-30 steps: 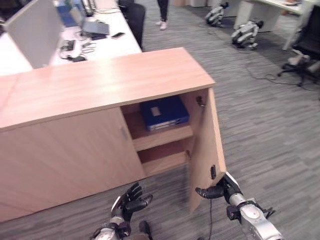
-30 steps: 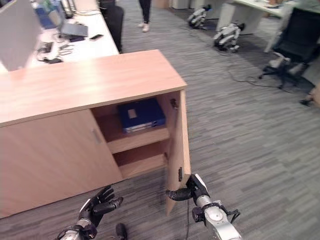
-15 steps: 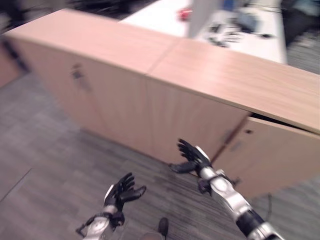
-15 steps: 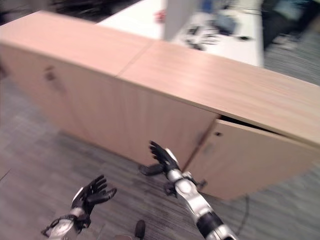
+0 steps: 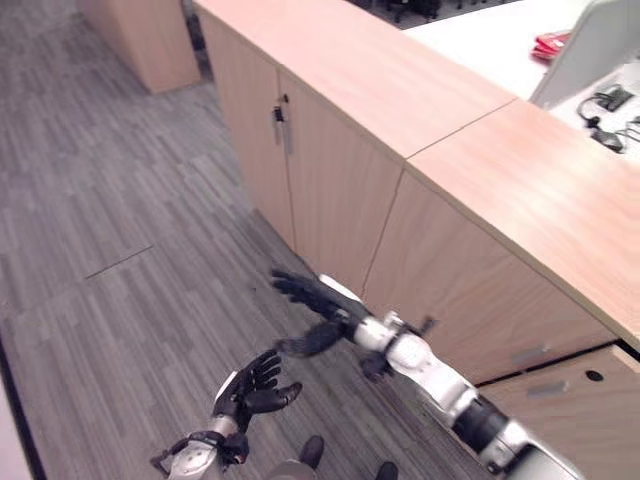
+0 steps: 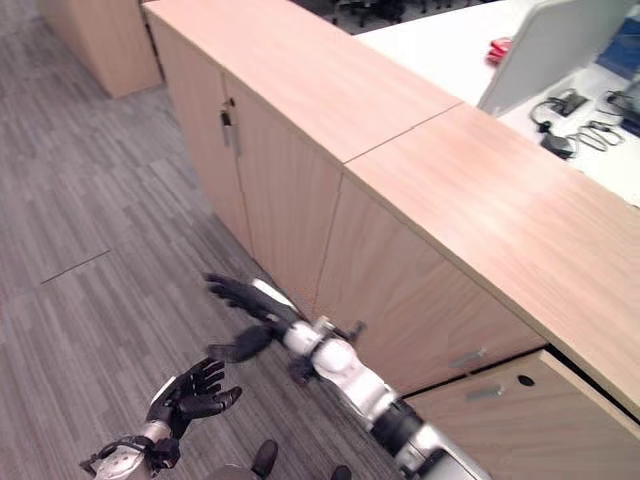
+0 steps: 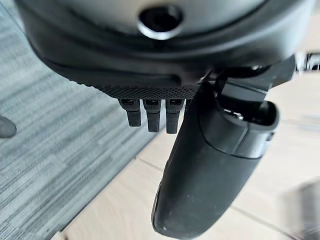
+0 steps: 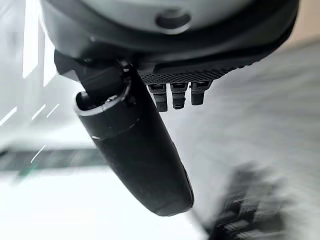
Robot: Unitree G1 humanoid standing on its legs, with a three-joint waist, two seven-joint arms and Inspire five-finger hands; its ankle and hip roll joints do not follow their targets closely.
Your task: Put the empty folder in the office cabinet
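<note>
Cabinets [image 5: 400, 170] of light wood run in a long row from the far left to the near right, their doors shut along the stretch facing the robot, above a grey carpet floor [image 5: 110, 250]. At the near right end one cabinet door [image 5: 570, 415] stands slightly out from the row, with a dark gap above it. The right hand [image 5: 312, 300] reaches out to the left over the carpet, just in front of the cabinet fronts, with its fingers spread and straight and nothing in them. The left hand [image 5: 255, 385] hangs low and nearer, over the floor, with its fingers loosely apart and likewise holding nothing. The folder cannot be made out anywhere, neither in a hand nor on the cabinet top. Beyond the cabinets, at the far right, a white desk [image 6: 450, 55] carries a grey divider panel [image 6: 545, 45], a small red object [image 6: 500, 50] and some dark cables [image 6: 570, 105].
</note>
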